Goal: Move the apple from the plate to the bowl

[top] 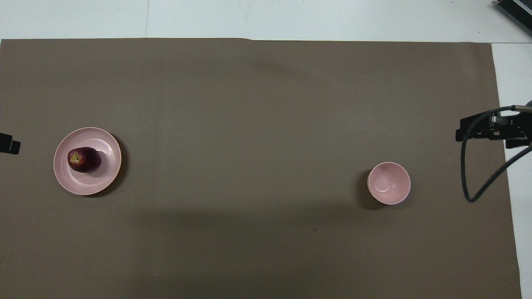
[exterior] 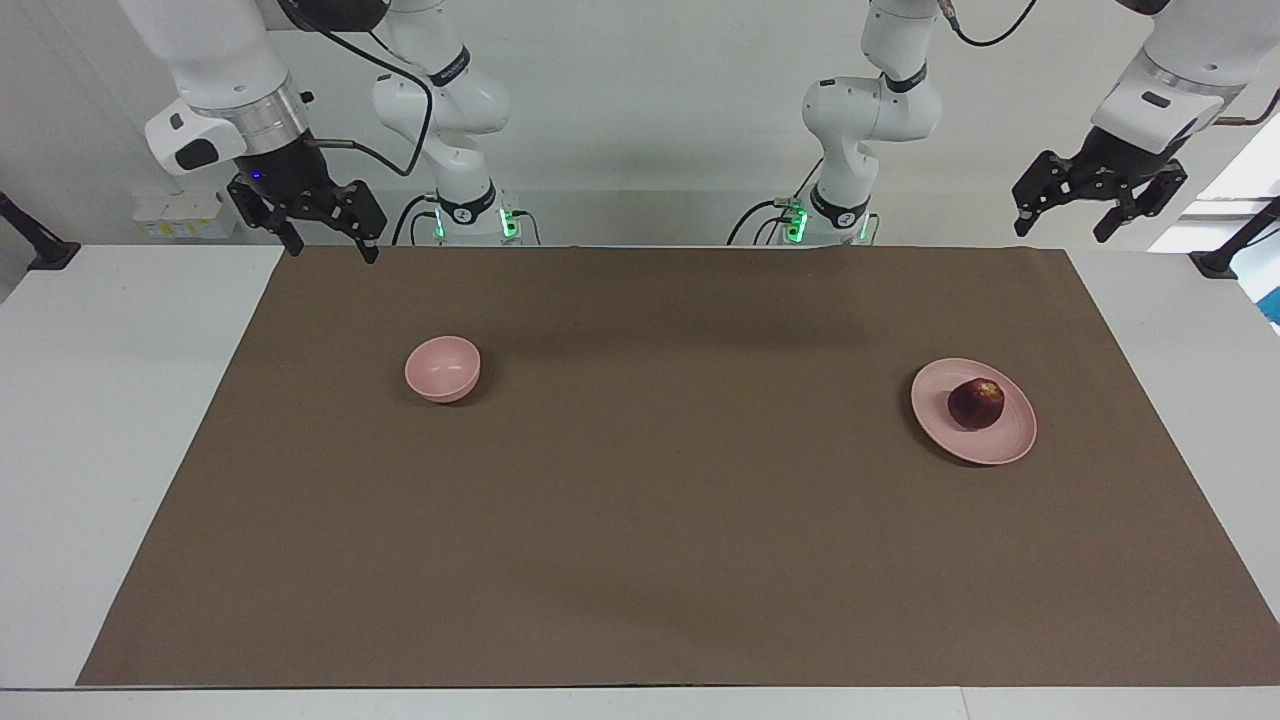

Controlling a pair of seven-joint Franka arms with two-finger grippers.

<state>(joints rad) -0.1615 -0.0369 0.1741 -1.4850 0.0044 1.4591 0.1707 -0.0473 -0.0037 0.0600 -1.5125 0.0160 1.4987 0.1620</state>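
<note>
The dark red apple (exterior: 976,403) lies on the pale pink plate (exterior: 1010,440) toward the left arm's end of the table; both also show in the overhead view, the apple (top: 84,159) on the plate (top: 106,170). The small pink bowl (exterior: 443,368) stands empty toward the right arm's end, also in the overhead view (top: 389,183). My left gripper (exterior: 1062,232) hangs open and empty in the air over the middle of the mat's side at its own end. My right gripper (exterior: 334,250) hangs open and empty over the mat's edge at its own end, apart from the bowl.
A brown mat (exterior: 640,520) covers most of the white table (exterior: 100,420). Bare white strips lie at both ends. The right arm's cable (top: 478,166) loops over the mat's edge in the overhead view.
</note>
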